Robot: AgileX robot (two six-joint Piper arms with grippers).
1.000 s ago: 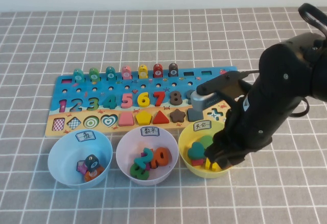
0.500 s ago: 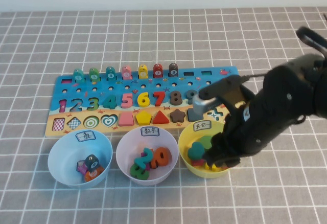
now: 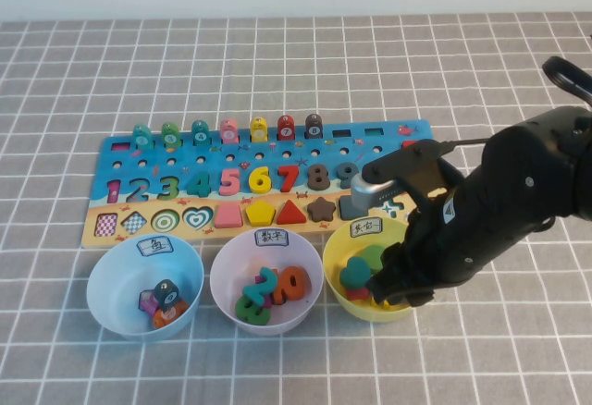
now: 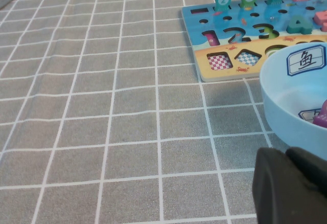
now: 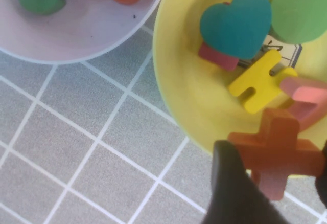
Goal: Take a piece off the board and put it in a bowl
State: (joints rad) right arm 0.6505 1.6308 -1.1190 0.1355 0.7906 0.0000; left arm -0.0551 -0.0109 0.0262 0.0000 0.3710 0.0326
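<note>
My right gripper (image 5: 276, 165) is shut on the piece, a flat orange plus (image 5: 278, 150), and holds it over the near rim of the pale yellow bowl (image 5: 173, 96). In the high view the right arm covers the bowl's right side (image 3: 344, 239) and hides the gripper (image 3: 396, 289) and the piece. The bowl holds a teal heart (image 5: 235, 22), a green disc, a yellow piece and a pink one. The board (image 3: 268, 183) lies behind the bowls; its left end shows in the left wrist view (image 4: 230, 35). My left gripper (image 4: 287, 155) is shut and empty, low beside the light-blue bowl (image 4: 291, 101).
A light-blue bowl (image 3: 145, 280) and a pale lilac bowl (image 3: 266, 280) with number pieces stand left of the yellow one. The lilac bowl (image 5: 92, 24) also shows in the right wrist view. Grey checked cloth covers the table.
My right gripper has stayed nearly still over the yellow bowl. The bowls and board have not moved.
</note>
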